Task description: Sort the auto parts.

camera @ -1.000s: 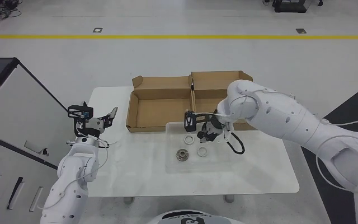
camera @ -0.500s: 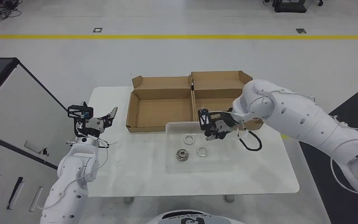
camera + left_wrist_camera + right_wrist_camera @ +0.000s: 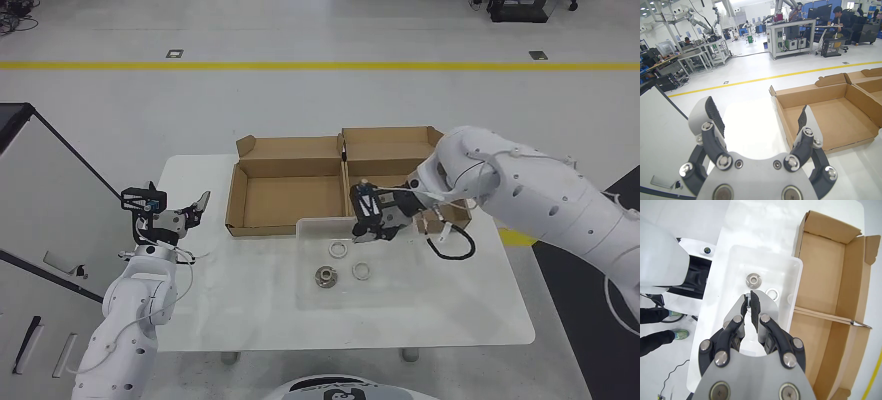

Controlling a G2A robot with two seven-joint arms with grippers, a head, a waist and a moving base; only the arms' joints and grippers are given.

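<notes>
The right gripper point(image 3: 748, 298) is pinched on one small silver threaded bolt point(image 3: 748, 300), whose long axis runs along the fingers. It is held above the single white shallow plastic tray point(image 3: 772, 266). In that tray near its fingertips lie one flanged grey metal hub point(image 3: 753, 280) and two silver metal rings point(image 3: 339, 248); beyond the tray stand two open brown cardboard boxes point(image 3: 821, 275), and well off, the left gripper point(image 3: 758, 106) hangs with fingers spread wide.

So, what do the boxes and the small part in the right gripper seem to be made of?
Boxes: brown cardboard, matte, with folded flaps. Small part in the right gripper: likely steel or similar metal, shiny, with a visible thread.
</notes>
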